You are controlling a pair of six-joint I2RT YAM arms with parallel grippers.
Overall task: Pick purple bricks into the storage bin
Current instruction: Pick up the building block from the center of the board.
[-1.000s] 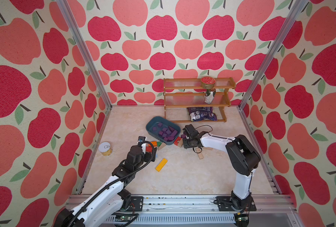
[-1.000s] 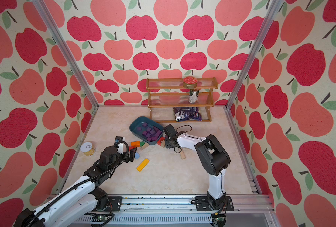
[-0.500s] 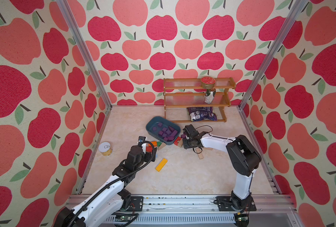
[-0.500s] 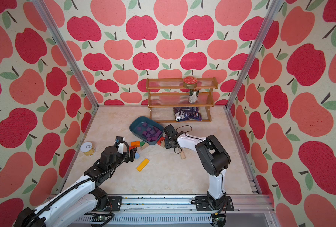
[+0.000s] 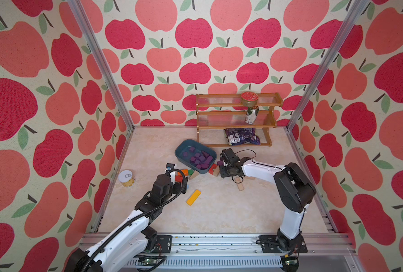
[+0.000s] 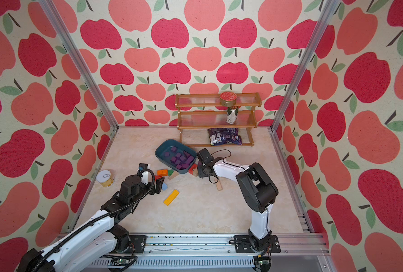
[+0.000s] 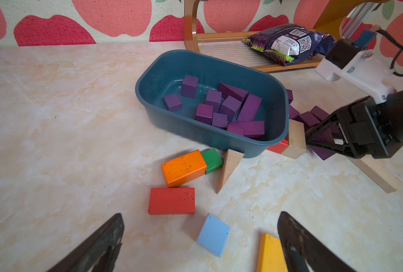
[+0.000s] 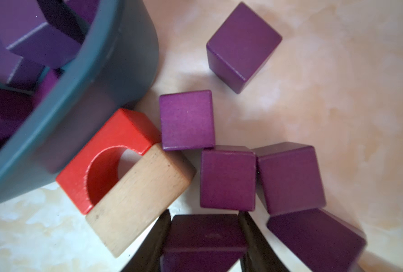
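The storage bin [image 5: 179,153] [image 6: 159,153] [image 7: 195,131] is a dark teal tub holding several purple bricks [image 5: 199,159] [image 6: 180,159] [image 7: 228,108]. Its wall [image 8: 101,77] stands close to my right gripper. Several more purple bricks [image 8: 186,120] [image 7: 309,119] lie loose on the table beside the bin. My right gripper [image 8: 204,213] [image 5: 222,166] [image 6: 199,168] is low among them. It is shut on one purple brick [image 8: 205,230], a finger on each side. My left gripper [image 7: 200,217] [image 5: 180,181] [image 6: 159,184] is open and holds nothing, well above the table short of the bin.
An orange block [image 7: 184,168], a green block [image 7: 211,160], a red block [image 7: 171,200], a light-blue block [image 7: 213,234], a yellow block [image 7: 270,254] and a tan wedge [image 7: 228,169] lie before the bin. A red arch [image 8: 106,160] touches it, and a tan block [image 8: 137,200] touches the arch. Behind stands a wooden rack [image 5: 238,117], at far left a can [image 5: 126,178].
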